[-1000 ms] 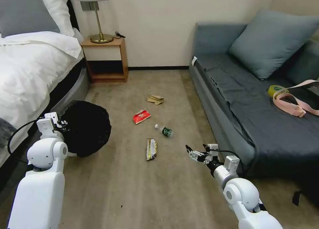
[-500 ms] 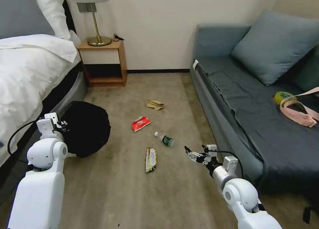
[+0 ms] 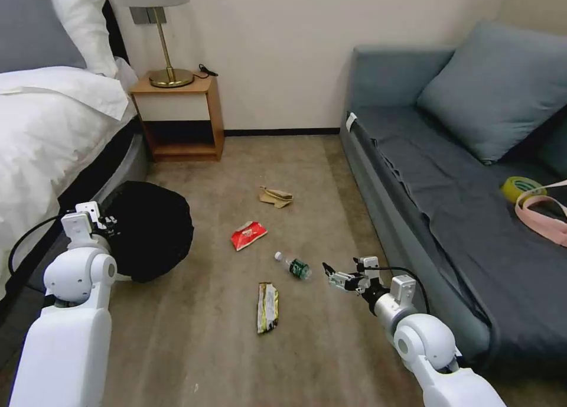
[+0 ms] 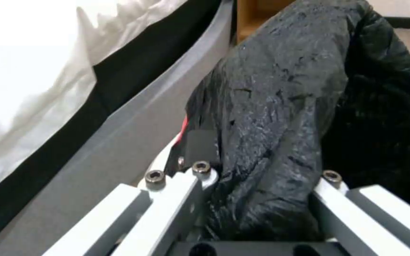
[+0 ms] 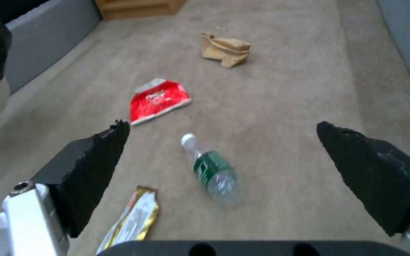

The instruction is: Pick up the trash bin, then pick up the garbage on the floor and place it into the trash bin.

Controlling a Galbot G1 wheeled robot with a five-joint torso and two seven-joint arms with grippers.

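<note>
The left gripper (image 3: pixel 105 225) has its fingers (image 4: pixel 198 147) closed on the rim of the trash bin (image 3: pixel 150 228), which is held up off the floor beside the bed (image 3: pixel 53 135). The right gripper (image 3: pixel 332 274) hangs over the floor (image 3: pixel 195 342) with fingers (image 5: pixel 96 163) wide open, just beside the bottle (image 3: pixel 293 266). The bottle lies flat, its cap pointing toward the red packet (image 3: pixel 247 234), with the gold wrapper (image 3: pixel 267 306) near and the paper bag (image 3: pixel 275 196) farther off.

The trash bin (image 3: pixel 150 230) shows crinkly black plastic. On the beige-grey floor (image 3: pixel 195 336) lie 4 litter items: a clear bottle (image 3: pixel 293 266) (green label, white cap), a red packet (image 3: pixel 247 234) with white print, a gold-brown wrapper (image 3: pixel 267 307), and a tan paper bag (image 3: pixel 276 196). The sofa (image 3: pixel 449 206) is slate blue; the nightstand (image 3: pixel 180 120) is orange-brown wood.
</note>
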